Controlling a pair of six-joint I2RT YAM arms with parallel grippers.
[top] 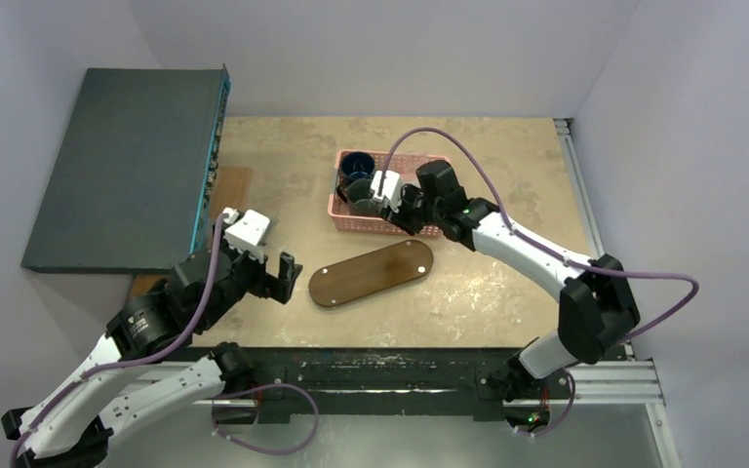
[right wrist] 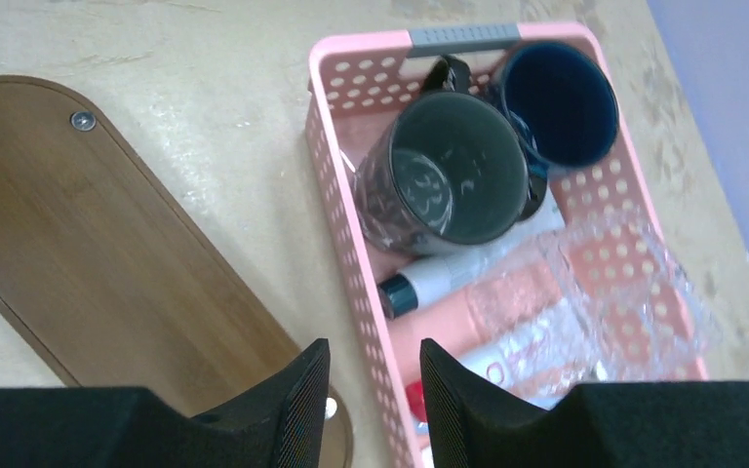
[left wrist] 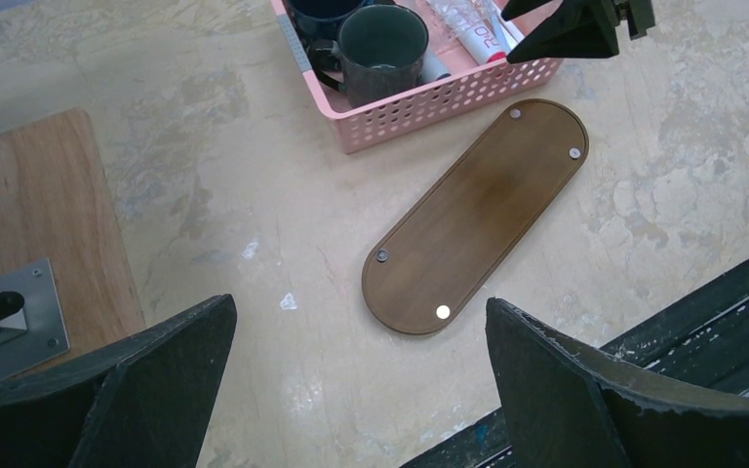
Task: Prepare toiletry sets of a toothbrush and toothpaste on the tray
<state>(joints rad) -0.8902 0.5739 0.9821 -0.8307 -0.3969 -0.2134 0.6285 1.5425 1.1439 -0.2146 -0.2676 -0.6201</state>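
The dark brown oval tray (top: 371, 273) lies bare on the table, also in the left wrist view (left wrist: 478, 214) and the right wrist view (right wrist: 88, 244). In the pink basket (right wrist: 336, 244) lie a white toothpaste tube with a dark cap (right wrist: 449, 278), a red-capped tube (right wrist: 507, 363) and crinkled clear wrapping (right wrist: 605, 283). I make out no toothbrush. My right gripper (right wrist: 371, 390) is open and empty, hovering over the basket's near wall (top: 390, 200). My left gripper (left wrist: 361, 390) is open and empty, left of the tray (top: 278, 278).
A grey mug (right wrist: 449, 185) and a dark blue mug (right wrist: 556, 102) stand in the basket's left end. A dark grey box (top: 127, 166) sits at the left over a pale wooden board (left wrist: 39, 224). A metal rail (top: 580, 195) runs along the table's right edge.
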